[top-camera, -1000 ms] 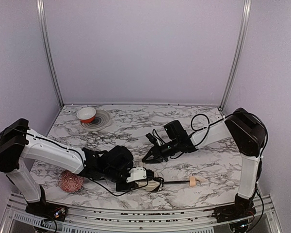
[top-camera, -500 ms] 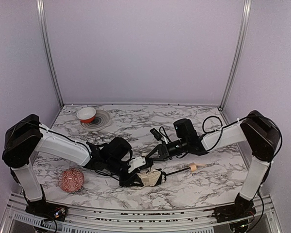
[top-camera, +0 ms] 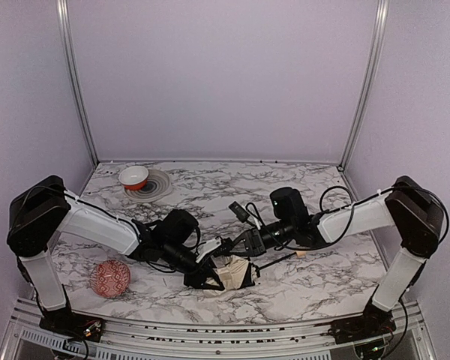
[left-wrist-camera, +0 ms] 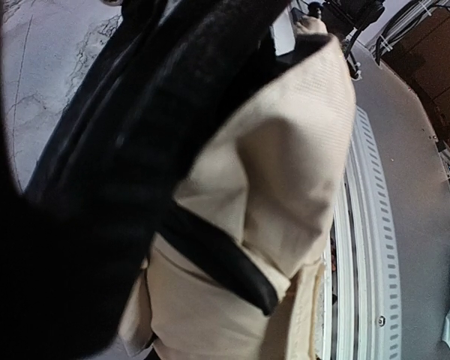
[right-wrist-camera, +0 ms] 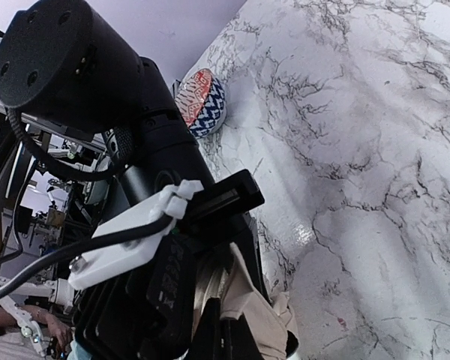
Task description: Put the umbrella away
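Note:
The umbrella (top-camera: 231,271) lies at the front middle of the table, its cream fabric bunched, with a thin black shaft running right to the tan handle (top-camera: 301,254). My left gripper (top-camera: 208,274) is shut on the bunched fabric. In the left wrist view the fabric (left-wrist-camera: 285,165) fills the frame and a black finger (left-wrist-camera: 217,251) lies across it. My right gripper (top-camera: 236,244) is right at the fabric's far side. In the right wrist view its dark fingers (right-wrist-camera: 212,331) stand close together at the bottom edge, pinching a fold of the cream fabric (right-wrist-camera: 264,319).
A red patterned bowl (top-camera: 109,278) sits at the front left and also shows in the right wrist view (right-wrist-camera: 202,101). A red-and-white bowl (top-camera: 133,177) stands on a grey plate (top-camera: 159,187) at the back left. The left gripper's body (right-wrist-camera: 135,187) crowds the right gripper.
The umbrella's handle end has swung away from the front edge. My left gripper has shifted slightly and more fabric shows. My right gripper has risen.

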`<state>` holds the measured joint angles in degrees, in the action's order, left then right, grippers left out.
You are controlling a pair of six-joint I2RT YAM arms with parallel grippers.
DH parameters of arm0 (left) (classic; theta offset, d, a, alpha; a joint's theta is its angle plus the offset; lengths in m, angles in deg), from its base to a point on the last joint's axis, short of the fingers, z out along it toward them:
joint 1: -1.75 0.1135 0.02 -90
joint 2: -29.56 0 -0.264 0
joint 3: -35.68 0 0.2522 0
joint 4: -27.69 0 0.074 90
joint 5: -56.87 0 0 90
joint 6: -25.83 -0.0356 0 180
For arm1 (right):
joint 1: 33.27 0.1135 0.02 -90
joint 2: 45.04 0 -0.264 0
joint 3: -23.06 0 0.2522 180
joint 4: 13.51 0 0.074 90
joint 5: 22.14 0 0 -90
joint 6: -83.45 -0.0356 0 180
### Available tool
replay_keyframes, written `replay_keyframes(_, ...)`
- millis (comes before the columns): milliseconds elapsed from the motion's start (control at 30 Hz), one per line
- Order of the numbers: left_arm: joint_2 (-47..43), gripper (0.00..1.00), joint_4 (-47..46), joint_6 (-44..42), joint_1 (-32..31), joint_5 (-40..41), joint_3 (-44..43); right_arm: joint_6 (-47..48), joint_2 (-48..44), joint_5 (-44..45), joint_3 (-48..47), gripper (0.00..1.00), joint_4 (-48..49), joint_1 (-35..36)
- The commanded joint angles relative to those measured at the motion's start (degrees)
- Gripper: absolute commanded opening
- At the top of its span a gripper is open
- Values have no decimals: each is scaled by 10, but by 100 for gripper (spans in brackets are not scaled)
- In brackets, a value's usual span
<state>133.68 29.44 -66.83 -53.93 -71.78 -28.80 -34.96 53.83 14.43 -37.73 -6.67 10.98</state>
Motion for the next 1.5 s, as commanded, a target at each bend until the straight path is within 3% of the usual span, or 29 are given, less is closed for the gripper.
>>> replay_keyframes(0,18,0,-31,59,20,-30,10,38,-54,-24,16,0,41,21)
replay_keyframes(267,41,3,-50,81,34,-51,-4,118,-79,6,16,0,-42,34)
replay_keyframes(500,68,22,-59,105,43,-18,-23,214,-40,35,-21,0,-147,62)
replay_keyframes(667,79,25,-59,95,44,34,-16,239,-39,58,-5,0,-139,64)
replay_keyframes(833,98,39,-62,108,50,23,-21,272,-34,65,-12,0,-157,67)
replay_keyframes(1033,85,46,-86,94,51,35,-7,283,-25,74,-6,0,-168,70)
replay_keyframes(1267,96,39,-91,98,52,36,-7,291,-36,93,-7,0,-165,72)
replay_keyframes(1400,108,0,-96,99,52,-25,-22,304,-57,115,-8,0,-144,87)
replay_keyframes(1467,120,0,-96,102,51,-56,-29,318,-75,145,-13,0,-134,106)
